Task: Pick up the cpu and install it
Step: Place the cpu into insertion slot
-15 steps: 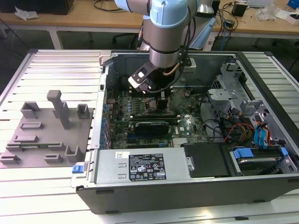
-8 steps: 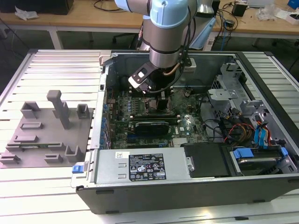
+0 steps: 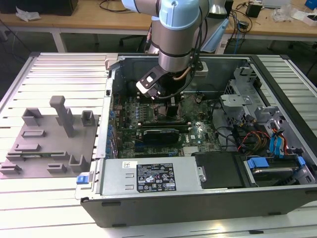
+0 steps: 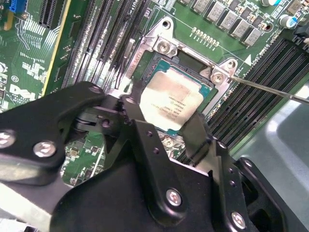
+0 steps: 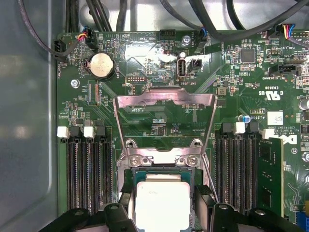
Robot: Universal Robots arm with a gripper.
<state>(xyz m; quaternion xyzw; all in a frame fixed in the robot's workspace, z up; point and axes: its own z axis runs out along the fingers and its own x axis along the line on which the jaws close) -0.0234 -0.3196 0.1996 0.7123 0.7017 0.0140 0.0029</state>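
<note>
Slatted metal table [image 3: 54, 74] carries an open computer case [image 3: 208, 203], and the arm [image 3: 173, 34] reaches down into it. On the green board [image 5: 159, 63] the cpu [image 4: 171, 99] lies flat, directly under the gripper [image 4: 161, 117] and over the socket [image 4: 142, 72]. I cannot tell if it is fully seated. Two black fingers [image 4: 194, 130] stand at its opposite edges, but the hand is not yet clamped on it. An opened metal cover [image 5: 164, 99] stands just beyond the cpu, a thin lever [image 4: 270, 89] is beside it, and memory slots [image 5: 87, 169] run along both sides.

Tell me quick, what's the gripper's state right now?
The gripper is part open around the cpu, one finger on each side, at the motherboard socket.
</note>
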